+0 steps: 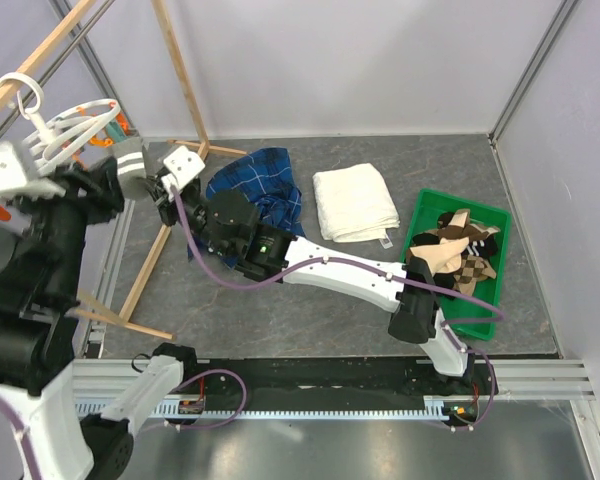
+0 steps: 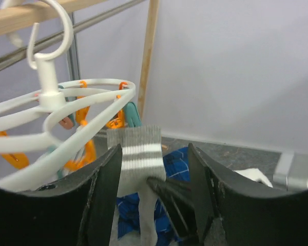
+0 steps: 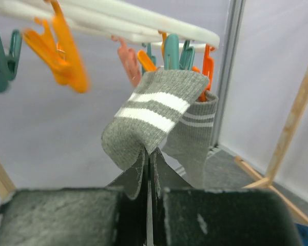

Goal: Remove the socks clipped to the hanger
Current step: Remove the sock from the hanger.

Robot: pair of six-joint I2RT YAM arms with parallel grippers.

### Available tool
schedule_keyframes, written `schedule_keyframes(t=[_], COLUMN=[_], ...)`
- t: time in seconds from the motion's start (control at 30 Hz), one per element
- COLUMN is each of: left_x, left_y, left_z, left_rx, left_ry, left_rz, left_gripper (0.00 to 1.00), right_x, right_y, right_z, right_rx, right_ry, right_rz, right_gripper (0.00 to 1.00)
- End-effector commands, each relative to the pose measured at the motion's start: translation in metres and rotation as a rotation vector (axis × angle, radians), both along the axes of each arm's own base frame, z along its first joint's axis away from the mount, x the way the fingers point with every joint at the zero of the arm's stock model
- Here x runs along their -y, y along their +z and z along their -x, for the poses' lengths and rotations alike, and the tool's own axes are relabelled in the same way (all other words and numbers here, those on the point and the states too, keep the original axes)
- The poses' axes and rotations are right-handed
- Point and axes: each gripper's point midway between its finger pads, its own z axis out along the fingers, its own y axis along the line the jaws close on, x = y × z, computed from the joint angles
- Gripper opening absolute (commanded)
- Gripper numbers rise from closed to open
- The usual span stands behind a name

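Right gripper (image 3: 148, 156) clenched on grey striped sock (image 3: 154, 110), hanging from hanger (image 3: 118, 18), left gripper (image 2: 154, 154) released, towel tag (image 1: 385, 241) possibly printed, illegible

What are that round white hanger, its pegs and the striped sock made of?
Hanger: smooth, glossy white, likely moulded plastic. Pegs: orange and teal, probably plastic too. Sock: ribbed grey knit with white stripes, soft fabric that folds.

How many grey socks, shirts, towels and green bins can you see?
grey socks: 2
shirt: 1
towel: 1
green bin: 1
Total: 5
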Motion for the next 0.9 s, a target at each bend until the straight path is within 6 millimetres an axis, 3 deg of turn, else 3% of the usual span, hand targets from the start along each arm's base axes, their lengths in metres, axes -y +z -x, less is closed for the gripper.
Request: schedule_keyframes(t=[0.0, 0.03, 0.07, 0.1, 0.17, 0.2, 0.4, 0.5, 0.77, 0.87], left_x=[0.009, 0.009, 0.007, 0.010, 0.011, 0.015, 0.004, -0.009, -0.014, -0.022], left_y=[-0.002, -0.004, -0.005, -0.024, -0.036, -0.054, -0.105, -0.119, -0.150, -0.149], left_z=[0.026, 0.029, 0.045, 0.037, 0.051, 0.047, 0.041, 0.037, 0.024, 0.025], left_rx=[0.103, 0.120, 0.153, 0.115, 0.131, 0.098, 0.016, -0.016, -0.079, -0.073], left_ry=[-0.078, -0.080, -0.085, -0.097, -0.112, -0.130, -0.064, 0.009, 0.056, 0.101], left_rz=[-0.008, -0.005, 0.005, 0.002, 0.028, 0.025, 0.015, -0.007, -0.025, -0.014], left_gripper=[0.61, 0.61, 0.61, 0.61, 0.61, 0.61, 0.61, 0.61, 0.61, 0.59], right_x=[0.013, 0.016, 0.015, 0.016, 0.019, 0.018, 0.009, 0.006, 0.000, -0.002], right_y=[0.059, 0.065, 0.066, 0.070, 0.078, 0.080, 0.082, 0.081, 0.078, 0.074], right_z=[0.013, 0.014, 0.018, 0.020, 0.024, 0.028, 0.044, 0.049, 0.067, 0.073], right_rx=[-0.076, -0.077, -0.076, -0.077, -0.097, -0.102, -0.152, -0.156, -0.184, -0.201], right_ry=[0.129, 0.138, 0.162, 0.172, 0.203, 0.226, 0.329, 0.342, 0.413, 0.438], right_rz=[-0.193, -0.204, -0.200, -0.205, -0.232, -0.238, -0.265, -0.266, -0.263, -0.260], right_gripper=[0.00, 0.00, 0.00, 0.00, 0.00, 0.00, 0.00, 0.00, 0.00, 0.00])
